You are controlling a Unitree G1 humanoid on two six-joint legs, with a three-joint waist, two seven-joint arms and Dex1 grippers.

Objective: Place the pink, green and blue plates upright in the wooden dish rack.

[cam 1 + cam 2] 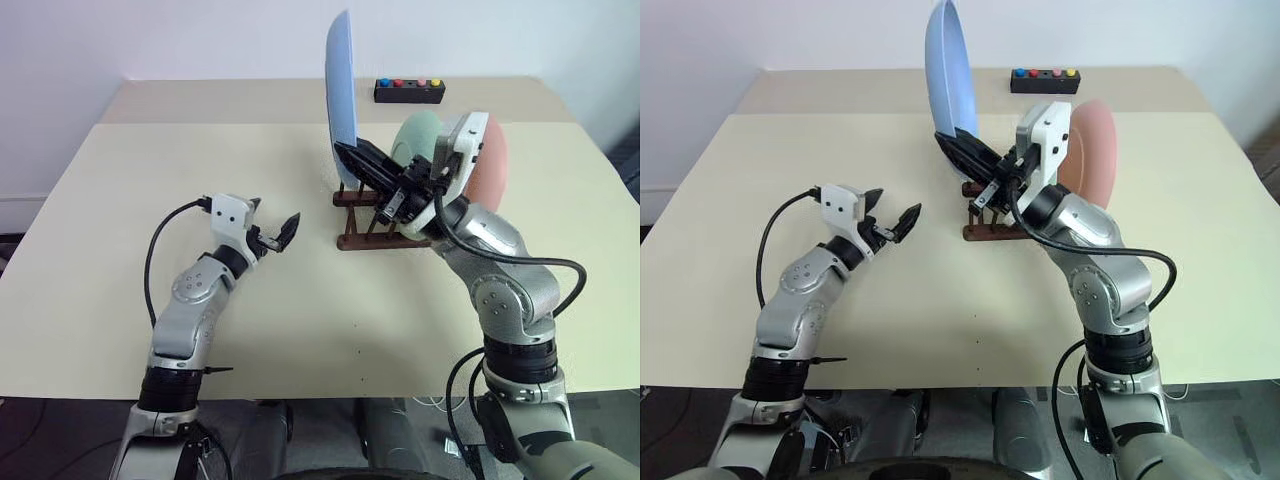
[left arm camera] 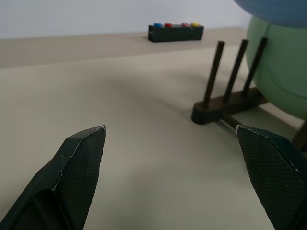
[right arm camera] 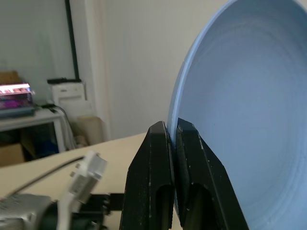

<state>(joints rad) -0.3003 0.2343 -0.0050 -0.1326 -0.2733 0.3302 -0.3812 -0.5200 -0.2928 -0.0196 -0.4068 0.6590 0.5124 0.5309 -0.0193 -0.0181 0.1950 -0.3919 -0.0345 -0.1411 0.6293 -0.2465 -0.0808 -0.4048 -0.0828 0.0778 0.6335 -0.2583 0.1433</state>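
My right gripper [image 1: 347, 152] is shut on the lower rim of the light blue plate [image 1: 341, 95] and holds it on edge above the near-left end of the dark wooden dish rack [image 1: 360, 241]. The rim of the blue plate sits between the pressed fingers [image 3: 163, 143]. The mint green plate [image 1: 415, 138] stands upright in the rack behind my right hand. The salmon pink plate [image 1: 492, 160] stands upright further right, its base hidden by my arm. My left gripper [image 1: 272, 232] hovers open and empty above the table, left of the rack, pointing at its pegs [image 2: 231, 72].
A black box with coloured buttons [image 1: 409, 91] lies at the back of the beige table [image 1: 120, 250], behind the rack. A seam crosses the table near the back. The table's front edge runs just before my arms.
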